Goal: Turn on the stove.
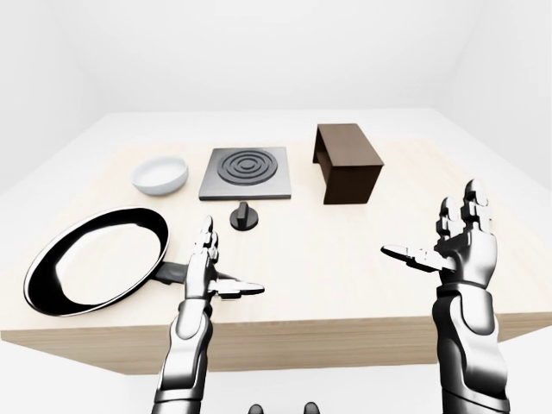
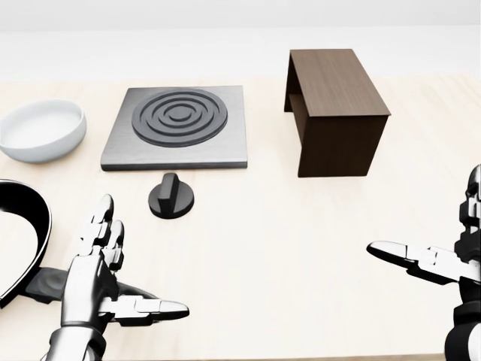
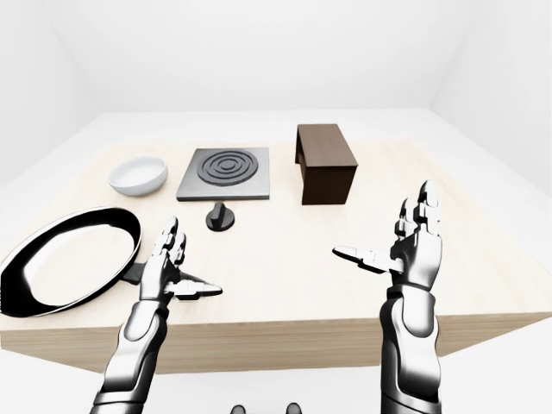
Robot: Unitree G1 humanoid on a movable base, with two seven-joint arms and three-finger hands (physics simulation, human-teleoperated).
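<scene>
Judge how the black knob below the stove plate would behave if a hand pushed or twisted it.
The knob is a low round disc with a raised ridge, so it probably offers grip for twisting. It sits flat on the table, unlikely to tip. Whether it is fixed cannot be told; if loose, it may slide. Both hands are apart from it.

Bright, even, sharp render; faint shadows
</scene>
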